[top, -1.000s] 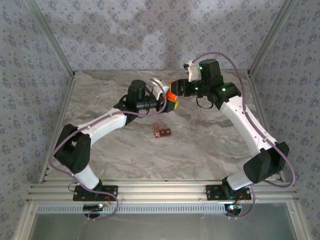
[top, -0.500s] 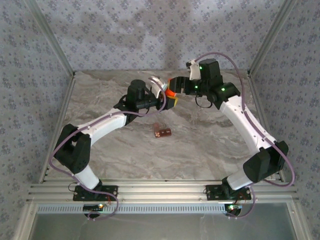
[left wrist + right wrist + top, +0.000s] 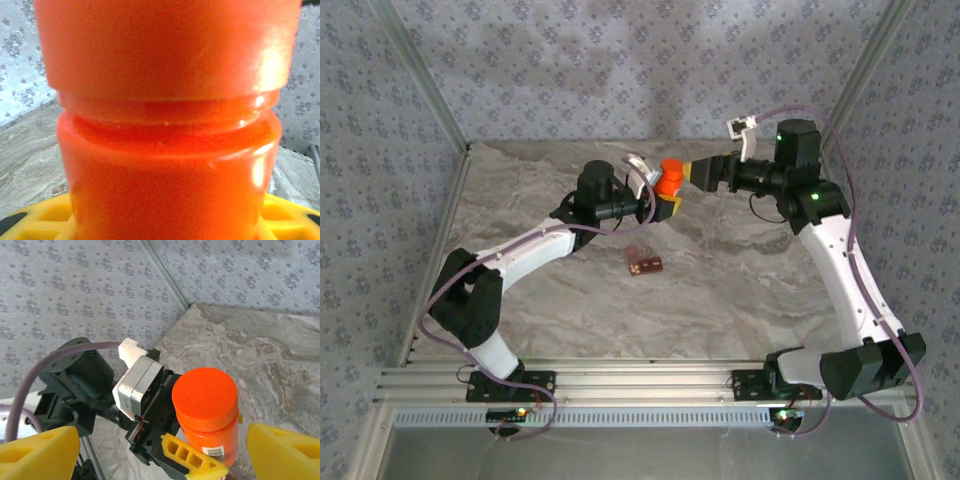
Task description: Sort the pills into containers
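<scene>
Closeness blurs the orange plastic cylindrical bottle [image 3: 165, 125] at the left wrist, hiding most of the left gripper [image 3: 663, 200] clamped on it. Right gripper [image 3: 698, 172] gapes beside the bottle, apart. From above, the reddish-brown cell strip [image 3: 645, 264] lies nearward of the bottle, contents unreadable.

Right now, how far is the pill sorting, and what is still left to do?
Done: the left gripper grips the orange bottle upright. In hand: the cap is still on, with the right gripper open beside it. Left: opening the bottle and putting pills into the containers strip lying on the table.
</scene>
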